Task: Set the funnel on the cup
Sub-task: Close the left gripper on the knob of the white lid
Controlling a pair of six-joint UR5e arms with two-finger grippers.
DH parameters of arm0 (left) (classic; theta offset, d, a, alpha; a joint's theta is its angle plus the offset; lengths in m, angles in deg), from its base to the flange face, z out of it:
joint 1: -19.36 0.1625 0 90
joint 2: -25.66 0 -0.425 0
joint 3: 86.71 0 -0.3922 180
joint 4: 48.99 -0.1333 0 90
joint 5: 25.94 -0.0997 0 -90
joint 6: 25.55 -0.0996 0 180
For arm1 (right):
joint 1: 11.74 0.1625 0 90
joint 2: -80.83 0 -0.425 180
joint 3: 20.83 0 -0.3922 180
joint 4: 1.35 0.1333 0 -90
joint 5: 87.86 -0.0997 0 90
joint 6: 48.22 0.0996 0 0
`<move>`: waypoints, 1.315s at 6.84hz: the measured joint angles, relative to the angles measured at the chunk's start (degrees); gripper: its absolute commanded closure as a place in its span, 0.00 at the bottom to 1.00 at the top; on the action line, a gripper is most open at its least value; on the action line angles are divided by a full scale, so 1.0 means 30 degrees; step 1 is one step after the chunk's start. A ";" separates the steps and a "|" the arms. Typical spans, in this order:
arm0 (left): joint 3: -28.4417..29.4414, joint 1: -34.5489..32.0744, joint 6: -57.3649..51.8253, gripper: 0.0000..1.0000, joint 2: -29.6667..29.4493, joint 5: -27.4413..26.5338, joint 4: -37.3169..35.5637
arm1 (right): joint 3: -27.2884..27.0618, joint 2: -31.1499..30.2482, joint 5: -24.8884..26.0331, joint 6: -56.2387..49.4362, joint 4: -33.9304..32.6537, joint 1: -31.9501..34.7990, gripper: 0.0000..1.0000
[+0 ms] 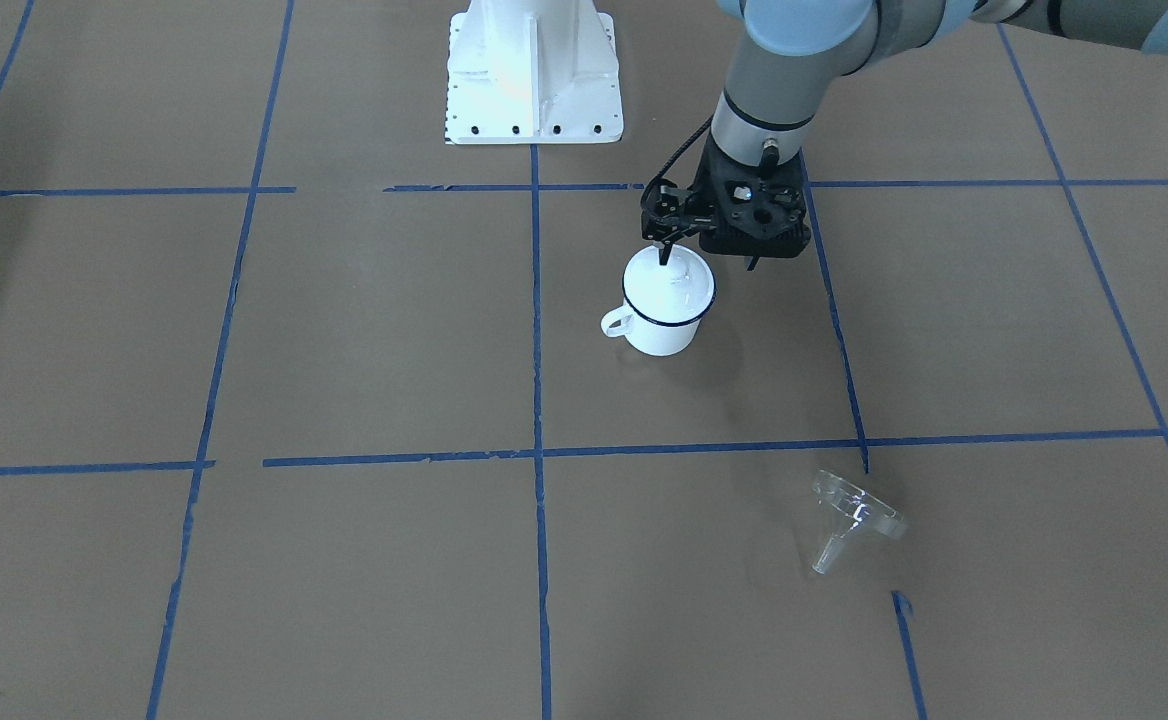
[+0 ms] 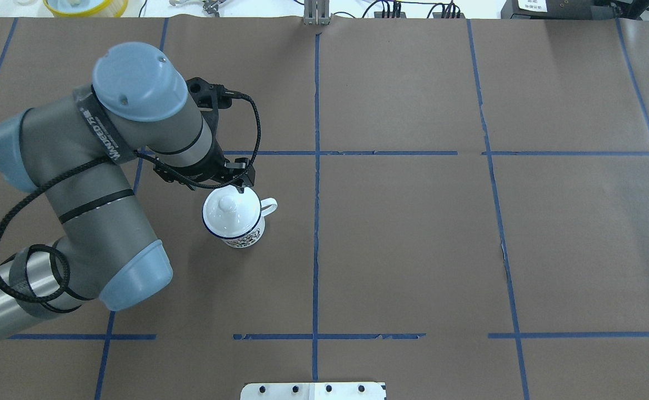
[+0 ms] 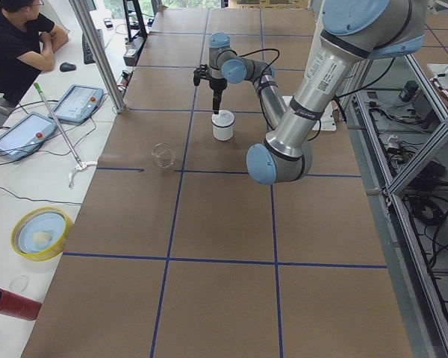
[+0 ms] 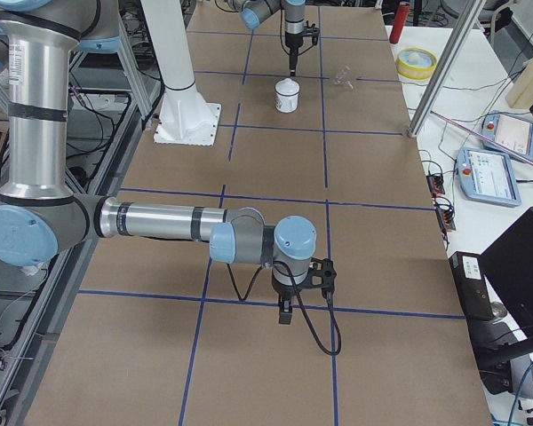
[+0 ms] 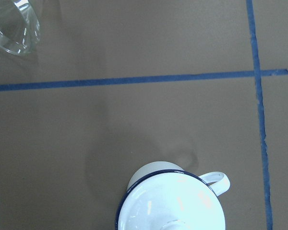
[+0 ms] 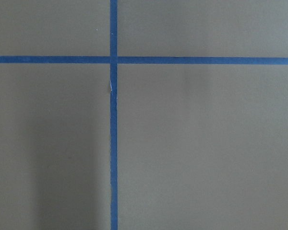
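Observation:
The cup (image 1: 659, 335), a white enamel mug with a dark blue rim, stands upright with a white knobbed lid (image 1: 671, 278) on it. It also shows in the overhead view (image 2: 244, 239) and the left wrist view (image 5: 218, 179). The clear funnel (image 1: 854, 520) lies on its side on the table, well apart from the cup, and shows at the top left of the left wrist view (image 5: 14, 24). The arm hides it in the overhead view. My left gripper (image 1: 709, 262) hangs just above the lid, open and empty. My right gripper (image 4: 284, 312) hovers over bare table far away, empty; I cannot tell whether it is open or closed.
The white robot base (image 1: 534, 70) stands behind the cup. Blue tape lines cross the brown table cover. An operator (image 3: 15, 37), tablets, a metal post (image 3: 97, 52), a yellow bowl (image 3: 39, 233) and a red can (image 3: 11, 302) are at the far table edge.

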 measured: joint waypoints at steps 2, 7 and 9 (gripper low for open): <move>0.0343 0.0425 0.0155 0.31 -0.0088 -0.0385 -0.0056 | 0.0000 0.0012 0.0000 0.0000 -0.0001 0.0001 0.00; 0.0565 0.0641 0.0075 0.39 0.0021 -0.0393 0.0473 | -0.0001 0.0003 0.0001 -0.0001 0.0000 0.0000 0.00; 0.0708 0.0697 0.0049 0.50 0.0065 -0.0368 0.0740 | 0.0008 0.0006 0.0000 0.0000 -0.0001 0.0000 0.00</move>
